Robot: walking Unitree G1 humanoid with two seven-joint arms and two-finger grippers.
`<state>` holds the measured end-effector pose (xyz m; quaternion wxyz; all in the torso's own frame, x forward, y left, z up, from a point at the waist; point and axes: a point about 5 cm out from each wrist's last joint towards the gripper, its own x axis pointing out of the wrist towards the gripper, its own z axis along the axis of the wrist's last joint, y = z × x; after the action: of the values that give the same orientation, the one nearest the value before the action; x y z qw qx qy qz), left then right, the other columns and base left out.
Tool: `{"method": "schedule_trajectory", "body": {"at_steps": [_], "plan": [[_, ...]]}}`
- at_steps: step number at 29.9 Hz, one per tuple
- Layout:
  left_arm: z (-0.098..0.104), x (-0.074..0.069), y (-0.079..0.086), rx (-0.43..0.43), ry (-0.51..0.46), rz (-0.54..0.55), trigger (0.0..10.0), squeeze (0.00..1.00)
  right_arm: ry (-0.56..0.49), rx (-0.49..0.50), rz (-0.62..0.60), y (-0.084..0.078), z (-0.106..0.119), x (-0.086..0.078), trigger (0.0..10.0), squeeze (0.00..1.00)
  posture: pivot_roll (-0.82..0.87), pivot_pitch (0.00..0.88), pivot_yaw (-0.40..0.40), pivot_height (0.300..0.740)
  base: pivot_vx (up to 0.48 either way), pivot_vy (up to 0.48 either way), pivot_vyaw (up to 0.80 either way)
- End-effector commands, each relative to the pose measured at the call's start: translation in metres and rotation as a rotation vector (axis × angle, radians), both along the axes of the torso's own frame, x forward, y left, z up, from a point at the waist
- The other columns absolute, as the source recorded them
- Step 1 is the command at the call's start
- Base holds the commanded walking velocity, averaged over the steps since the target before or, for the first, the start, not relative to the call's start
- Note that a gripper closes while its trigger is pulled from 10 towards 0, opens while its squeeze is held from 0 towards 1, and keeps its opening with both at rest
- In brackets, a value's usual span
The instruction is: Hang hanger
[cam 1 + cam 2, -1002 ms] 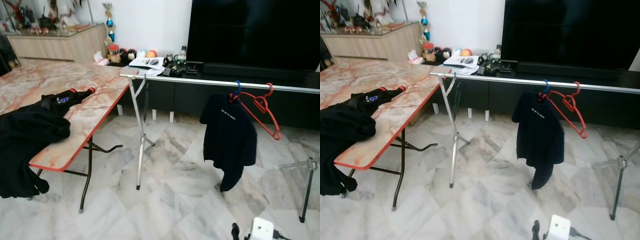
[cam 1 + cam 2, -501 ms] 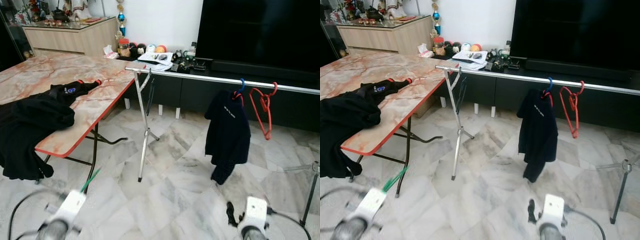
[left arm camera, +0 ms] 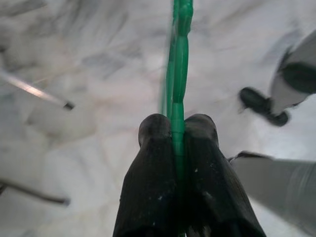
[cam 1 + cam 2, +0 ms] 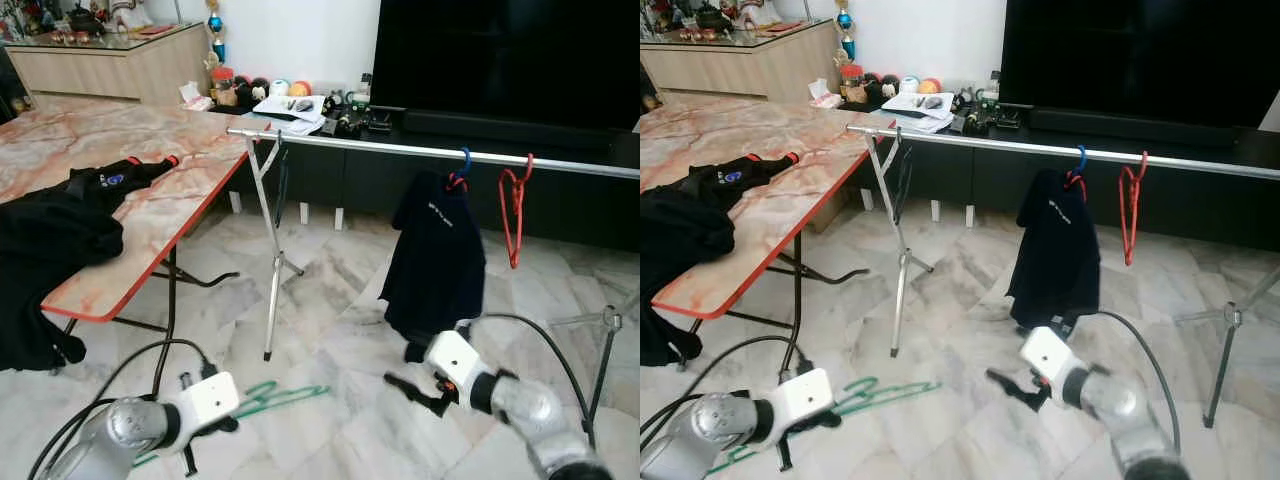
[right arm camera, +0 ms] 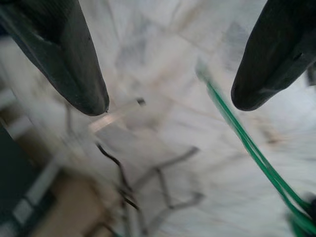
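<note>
Fingers of left gripper (image 3: pixel 177 148) pinching green hanger (image 4: pixel 275 397), well above floor. Right gripper (image 5: pixel 168 98) spread, empty, moving. Judgement: lift hanger, hook over rail (image 4: pixel 400 149) between leg end and shirt (image 4: pixel 437 250).

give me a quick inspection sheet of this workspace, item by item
surface: marble floor, silver rail on stands.
job's things: green hanger held well above floor; red hanger and dark shirt on rail.
clutter: black clothes on folding table.
grippers: left gripper shut on green hanger; right gripper open, holding nothing.
cables: black cables along both arms.
surroundings: big dark TV, low unit with papers.
</note>
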<state>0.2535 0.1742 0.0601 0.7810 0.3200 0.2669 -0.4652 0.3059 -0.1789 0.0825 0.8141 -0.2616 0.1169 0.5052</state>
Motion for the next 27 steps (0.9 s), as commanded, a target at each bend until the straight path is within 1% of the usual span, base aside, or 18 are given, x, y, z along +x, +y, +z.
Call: {"method": "schedule_trajectory", "body": {"at_steps": [1, 2, 4, 5, 6, 7, 9, 11, 14, 17, 18, 19, 21, 22, 24, 27], "plan": [[0.006, 0.004, -0.011, -0.033, -0.004, -0.041, 10.0, 0.0, -0.002, 0.005, 0.113, 0.014, 0.01, 0.0, 10.0, 0.0, 0.14, 0.0, -0.007, 0.74, 0.0, 0.0, 0.0], [0.012, 0.006, -0.023, -0.055, -0.002, -0.077, 10.0, 0.0, 0.017, 0.02, 0.221, 0.027, 0.017, -0.003, 10.0, 0.0, 0.13, 0.0, -0.01, 0.74, 0.0, 0.0, 0.0], [0.018, 0.008, -0.034, -0.07, -0.016, -0.117, 10.0, 0.0, 0.041, 0.028, 0.308, 0.038, 0.02, -0.008, 10.0, 0.0, 0.13, 0.0, -0.012, 0.74, 0.0, 0.0, 0.0], [0.019, 0.009, -0.038, -0.074, -0.019, -0.129, 10.0, 0.0, 0.047, 0.027, 0.33, 0.041, 0.02, -0.009, 10.0, 0.0, 0.14, 0.0, -0.017, 0.74, 0.0, 0.0, 0.0], [0.019, 0.009, -0.038, -0.074, -0.019, -0.129, 10.0, 0.0, 0.047, 0.027, 0.33, 0.041, 0.02, -0.009, 10.0, 0.0, 0.14, 0.0, -0.017, 0.74, 0.0, 0.0, 0.0], [0.023, 0.013, -0.05, -0.091, -0.023, -0.159, 10.0, 0.0, 0.045, 0.007, 0.353, 0.046, 0.019, -0.01, 10.0, 0.0, 0.14, 0.0, -0.026, 0.74, 0.0, 0.0, 0.0], [0.024, 0.014, -0.06, -0.086, -0.01, -0.199, 10.0, 0.0, 0.045, -0.018, 0.382, 0.052, 0.017, -0.013, 10.0, 0.0, 0.14, 0.0, -0.026, 0.74, 0.0, 0.0, 0.0], [0.022, 0.014, -0.066, -0.084, -0.011, -0.221, 10.0, 0.0, 0.052, -0.012, 0.404, 0.055, 0.017, -0.018, 10.0, 0.0, 0.14, 0.0, -0.027, 0.74, 0.0, 0.0, 0.0], [0.02, 0.013, -0.072, -0.084, -0.005, -0.25, 10.0, 0.0, 0.057, -0.012, 0.421, 0.056, 0.019, -0.021, 10.0, 0.0, 0.13, 0.0, -0.027, 0.74, 0.0, 0.0, 0.0], [0.019, 0.012, -0.075, -0.088, 0.0, -0.258, 10.0, 0.0, 0.039, -0.049, 0.405, 0.051, 0.019, -0.02, 10.0, 0.0, 0.13, 0.0, -0.032, 0.74, 0.0, 0.0, 0.0], [0.019, 0.012, -0.078, -0.092, 0.001, -0.268, 10.0, 0.0, 0.049, -0.071, 0.411, 0.048, 0.018, -0.022, 10.0, 0.0, 0.13, 0.0, -0.038, 0.74, 0.0, 0.0, 0.0], [0.019, 0.012, -0.078, -0.092, 0.001, -0.268, 10.0, 0.0, 0.049, -0.071, 0.411, 0.048, 0.018, -0.022, 10.0, 0.0, 0.13, 0.0, -0.038, 0.74, 0.0, 0.0, 0.0], [0.021, 0.011, -0.083, -0.107, 0.0, -0.282, 10.0, 0.0, 0.051, -0.098, 0.4, 0.044, 0.017, -0.022, 10.0, 0.0, 0.13, 0.0, -0.041, 0.74, 0.0, 0.0, 0.0], [0.021, 0.011, -0.083, -0.107, 0.0, -0.282, 10.0, 0.0, 0.051, -0.098, 0.4, 0.044, 0.017, -0.022, 10.0, 0.0, 0.13, 0.0, -0.041, 0.74, 0.0, 0.0, 0.0], [0.022, 0.011, -0.088, -0.108, -0.009, -0.308, 10.0, 0.0, 0.068, -0.11, 0.372, 0.038, 0.015, -0.02, 10.0, 0.0, 0.13, 0.0, -0.044, 0.74, 0.0, 0.0, 0.0], [0.023, 0.011, -0.091, -0.109, -0.023, -0.328, 10.0, 0.0, 0.089, -0.119, 0.369, 0.035, 0.011, -0.02, 10.0, 0.0, 0.13, 0.0, -0.046, 0.74, 0.0, 0.0, 0.0]]}}
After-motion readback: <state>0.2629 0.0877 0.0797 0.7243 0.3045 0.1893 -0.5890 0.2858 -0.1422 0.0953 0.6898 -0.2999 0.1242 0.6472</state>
